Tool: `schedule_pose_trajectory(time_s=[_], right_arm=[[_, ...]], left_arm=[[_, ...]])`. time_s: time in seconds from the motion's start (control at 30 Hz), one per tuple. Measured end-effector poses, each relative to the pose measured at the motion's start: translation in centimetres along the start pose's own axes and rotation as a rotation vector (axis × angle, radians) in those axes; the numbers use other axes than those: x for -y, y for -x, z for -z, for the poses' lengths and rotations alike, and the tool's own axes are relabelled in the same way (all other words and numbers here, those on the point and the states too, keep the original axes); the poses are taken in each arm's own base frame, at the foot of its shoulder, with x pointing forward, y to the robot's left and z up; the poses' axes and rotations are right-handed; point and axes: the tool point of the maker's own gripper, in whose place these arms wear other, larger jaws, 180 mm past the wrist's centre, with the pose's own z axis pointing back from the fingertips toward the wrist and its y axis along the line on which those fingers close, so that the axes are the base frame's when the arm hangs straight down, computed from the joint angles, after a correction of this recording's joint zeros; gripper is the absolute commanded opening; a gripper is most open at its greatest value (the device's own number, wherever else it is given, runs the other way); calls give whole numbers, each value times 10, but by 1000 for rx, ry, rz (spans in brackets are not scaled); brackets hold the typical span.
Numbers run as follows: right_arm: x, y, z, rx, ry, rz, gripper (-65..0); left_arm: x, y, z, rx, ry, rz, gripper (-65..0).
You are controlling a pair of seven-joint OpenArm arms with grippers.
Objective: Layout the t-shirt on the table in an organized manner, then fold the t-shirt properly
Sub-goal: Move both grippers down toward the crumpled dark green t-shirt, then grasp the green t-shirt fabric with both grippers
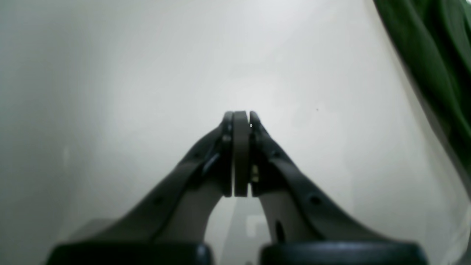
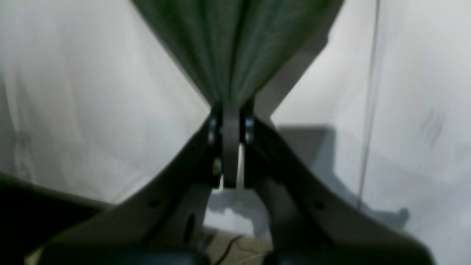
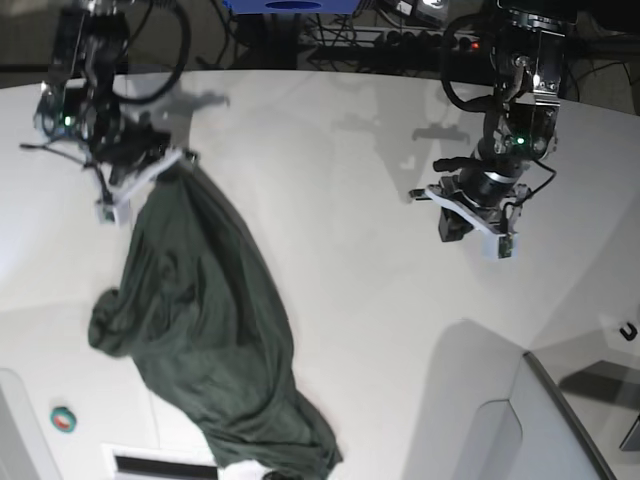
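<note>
Going left to right across the base view: a small red and green round thing [image 3: 63, 418] is sitting near the bottom left corner, next to a white panel [image 3: 158, 440] with a dark slot in it. The t-shirt [image 3: 205, 340] is hanging in a long crumpled strip from the upper left down to the bottom edge, with a bunched lump sticking out on its left side and its lower end piling up on the table [image 3: 340, 200]. Cables and a blue thing [image 3: 290, 6] are running along the far edge behind the table. At the bottom right a grey angled panel [image 3: 560, 420] is sitting at the table's corner.

The right claw [image 3: 178, 160] is sitting at the upper left and pinching the top end of the t-shirt. In the right wrist view its fingers [image 2: 231, 147] are pressing together on a gathered bunch of the green cloth [image 2: 235, 48], which is fanning out away from the tips. A thin dark seam line [image 2: 369, 92] is running down the table to the side.

The left claw [image 3: 470, 215] is hovering over bare table on the right, well apart from the t-shirt. In the left wrist view its fingers [image 1: 241, 154] are pressing flat together with nothing between them, and only a green edge of the t-shirt [image 1: 434, 55] is showing in the top right corner.
</note>
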Motion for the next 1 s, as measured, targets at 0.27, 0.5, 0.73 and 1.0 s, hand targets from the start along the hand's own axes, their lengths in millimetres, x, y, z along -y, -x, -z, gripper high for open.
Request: schedule_pose_trajectory(time_s=[0.27, 0.5, 0.73, 1.0], right_arm=[[-57, 61, -6, -130, -122, -99, -611], [-34, 32, -31, -25, -48, -119, -263], [12, -9, -44, 88, 61, -123, -246], [35, -14, -47, 97, 107, -109, -246]], left_arm=[[76, 25, 30, -75, 139, 127, -650], [136, 34, 35, -77, 216, 160, -650], [172, 44, 27, -79, 287, 249, -650], [42, 96, 8, -164, 16, 480, -650]])
